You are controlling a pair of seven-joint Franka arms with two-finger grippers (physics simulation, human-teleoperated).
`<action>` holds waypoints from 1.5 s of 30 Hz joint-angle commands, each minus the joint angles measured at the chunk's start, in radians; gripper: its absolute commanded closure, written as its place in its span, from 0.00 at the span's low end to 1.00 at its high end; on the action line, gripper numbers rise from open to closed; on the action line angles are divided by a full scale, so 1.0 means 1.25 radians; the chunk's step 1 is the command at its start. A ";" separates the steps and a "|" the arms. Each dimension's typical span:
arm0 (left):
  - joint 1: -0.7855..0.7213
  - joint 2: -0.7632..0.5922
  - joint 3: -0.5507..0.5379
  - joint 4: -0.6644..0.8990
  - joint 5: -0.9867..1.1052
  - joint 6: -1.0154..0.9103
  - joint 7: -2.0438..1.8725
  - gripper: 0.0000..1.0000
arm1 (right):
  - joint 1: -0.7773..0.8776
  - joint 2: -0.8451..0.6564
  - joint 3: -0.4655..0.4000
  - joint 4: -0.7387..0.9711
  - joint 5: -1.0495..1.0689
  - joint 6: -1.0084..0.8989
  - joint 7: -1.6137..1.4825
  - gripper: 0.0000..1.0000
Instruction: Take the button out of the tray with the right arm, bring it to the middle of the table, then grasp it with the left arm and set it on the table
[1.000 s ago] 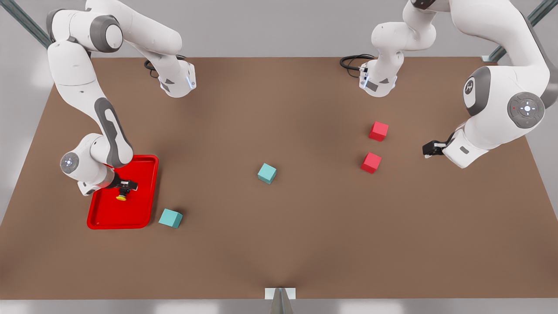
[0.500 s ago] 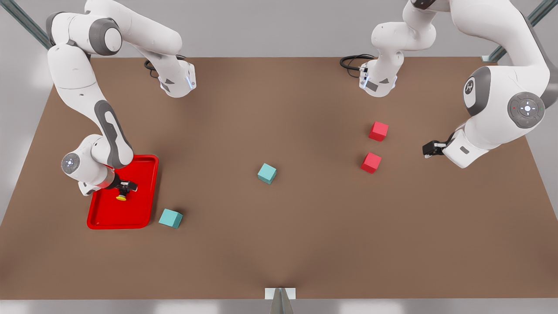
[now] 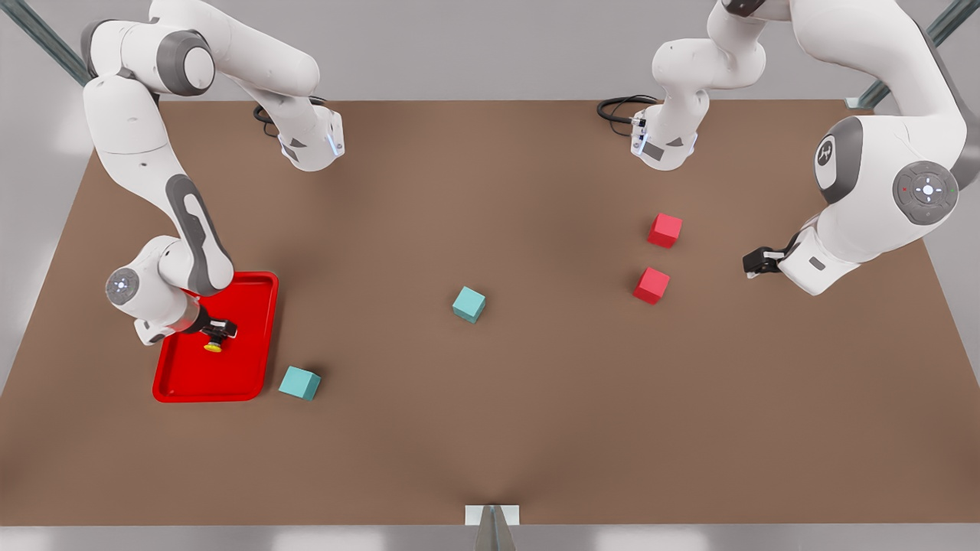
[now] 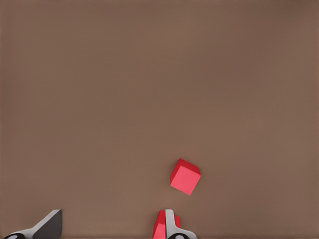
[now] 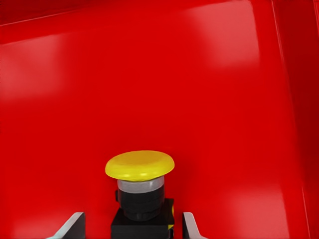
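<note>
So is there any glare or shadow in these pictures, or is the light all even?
Right wrist view: pale glossy patches of reflected light on the tray floor, and a sheen on the button cap. Front view: soft, short shadows beside each teal cube; the table looks matte, without glare. Left wrist view: even brown, no glare.

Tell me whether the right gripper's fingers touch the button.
Apart: in the right wrist view both fingers flank the button with red tray visible between.
</note>
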 commanded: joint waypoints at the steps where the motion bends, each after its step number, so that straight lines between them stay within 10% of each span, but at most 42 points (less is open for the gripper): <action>1: 0.000 -0.001 0.000 0.000 0.000 0.003 0.000 0.00 | 0.001 -0.001 0.000 0.000 -0.014 0.000 0.012 0.21; 11: 0.000 -0.001 -0.001 0.000 0.000 0.003 0.000 0.00 | -0.002 -0.001 -0.005 0.000 -0.016 -0.001 0.014 0.22; 22: 0.000 0.000 0.000 -0.001 0.000 0.003 0.000 0.00 | 0.001 0.001 -0.005 0.000 -0.025 -0.001 0.012 0.56; 45: 0.003 0.000 0.000 -0.001 0.000 0.005 0.000 0.00 | 0.171 -0.100 0.000 0.009 -0.049 -0.067 0.089 0.56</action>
